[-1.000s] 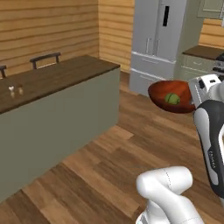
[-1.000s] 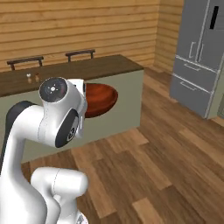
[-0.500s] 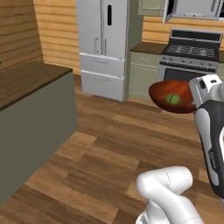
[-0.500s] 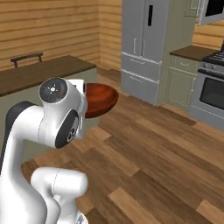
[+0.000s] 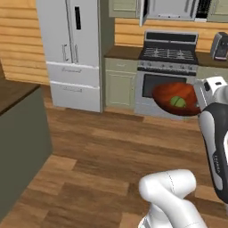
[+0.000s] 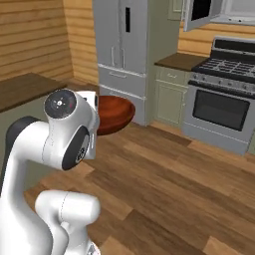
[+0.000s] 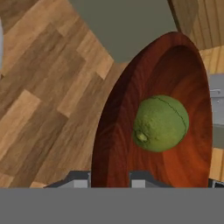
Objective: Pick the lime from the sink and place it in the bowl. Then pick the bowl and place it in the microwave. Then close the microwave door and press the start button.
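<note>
My gripper [image 7: 109,179] is shut on the near rim of the reddish-brown bowl [image 7: 127,131] and holds it in the air above the floor. The green lime [image 7: 160,123] lies inside the bowl. In the left base view the bowl [image 5: 173,95] with the lime [image 5: 178,102] hangs in front of the oven, with the gripper [image 5: 199,99] at its right rim. The bowl [image 6: 115,113] sticks out from behind my arm in the right base view. High up, the microwave [image 5: 171,9] stands with its door [image 6: 199,12] swung open and its black keypad panel [image 5: 202,5] on the right.
A silver fridge [image 5: 73,49] stands at the left, a gas range with a black-fronted oven [image 5: 167,84] under the microwave. A grey island with a dark wood top [image 5: 18,129] lies close on the left. Wooden floor [image 5: 102,151] stretches between me and the range.
The whole picture has swept sideways as the base moved: the island and fridge slid off to the left, and the range and microwave came into fuller view. The bowl and lime stay in my gripper.
</note>
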Controlling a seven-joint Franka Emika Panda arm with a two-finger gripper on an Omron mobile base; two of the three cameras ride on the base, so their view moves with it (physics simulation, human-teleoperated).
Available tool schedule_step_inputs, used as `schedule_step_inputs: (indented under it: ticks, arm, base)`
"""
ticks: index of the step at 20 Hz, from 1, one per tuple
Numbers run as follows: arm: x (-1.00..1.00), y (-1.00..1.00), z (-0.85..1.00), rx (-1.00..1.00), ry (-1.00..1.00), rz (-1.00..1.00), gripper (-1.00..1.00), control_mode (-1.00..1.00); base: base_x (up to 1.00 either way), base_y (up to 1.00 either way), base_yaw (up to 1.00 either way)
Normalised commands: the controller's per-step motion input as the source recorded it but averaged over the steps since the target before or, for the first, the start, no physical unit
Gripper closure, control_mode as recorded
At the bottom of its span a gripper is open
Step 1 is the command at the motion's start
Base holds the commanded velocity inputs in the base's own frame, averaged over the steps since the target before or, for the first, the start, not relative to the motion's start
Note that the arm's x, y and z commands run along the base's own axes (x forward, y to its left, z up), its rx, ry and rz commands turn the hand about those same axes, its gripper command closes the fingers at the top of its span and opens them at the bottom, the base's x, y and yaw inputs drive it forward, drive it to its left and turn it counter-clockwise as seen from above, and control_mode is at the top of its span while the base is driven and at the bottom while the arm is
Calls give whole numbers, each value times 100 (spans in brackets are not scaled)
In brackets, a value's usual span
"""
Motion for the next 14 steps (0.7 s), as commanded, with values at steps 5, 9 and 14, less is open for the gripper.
schedule_step_inputs:
  ticks: [5,9,14]
  arm:
    - [0,0,0,0,0,0,100,100]
    - [0,0,0,0,0,0,100,100]
    - [0,0,0,0,0,0,100,100]
  base:
    - [100,13,-36]
    - [100,22,-31]
    - [100,26,-29]
